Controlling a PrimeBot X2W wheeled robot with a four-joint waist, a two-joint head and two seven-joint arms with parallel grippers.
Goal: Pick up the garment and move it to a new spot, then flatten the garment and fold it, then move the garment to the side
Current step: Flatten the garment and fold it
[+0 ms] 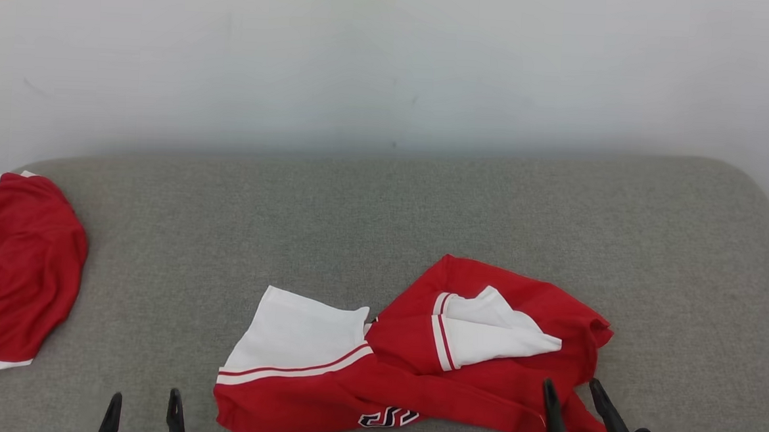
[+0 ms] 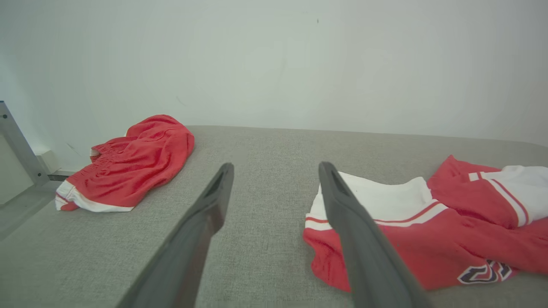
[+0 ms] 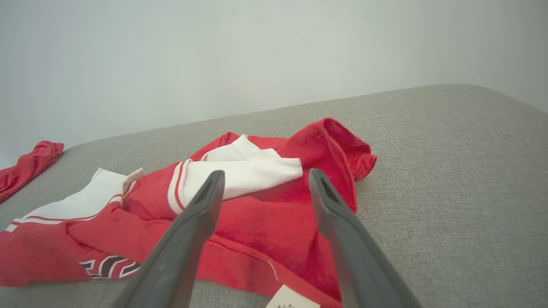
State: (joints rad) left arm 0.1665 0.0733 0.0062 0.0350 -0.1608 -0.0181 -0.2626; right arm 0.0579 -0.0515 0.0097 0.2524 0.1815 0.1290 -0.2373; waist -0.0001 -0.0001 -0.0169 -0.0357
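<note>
Garment (image 1: 480,392) (image 2: 428,244) (image 3: 265,226) of crumpled red and white jersey cloth lies at the near middle of the grey upholstered surface (image 1: 358,208), well apart from a red bundle of cloth with white trim (image 1: 20,269) (image 2: 137,167) at its left edge. The left gripper (image 1: 142,417) (image 2: 276,171) hangs open and empty just left of the garment, over bare upholstery. The right gripper (image 1: 572,394) (image 3: 265,177), jaws apart and holding nothing, is poised over the garment's near right corner.

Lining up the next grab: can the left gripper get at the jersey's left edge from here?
Probably yes. The left gripper is open just left of the jersey, with only bare cushion between them; the shorts lie far off to the left.
</note>
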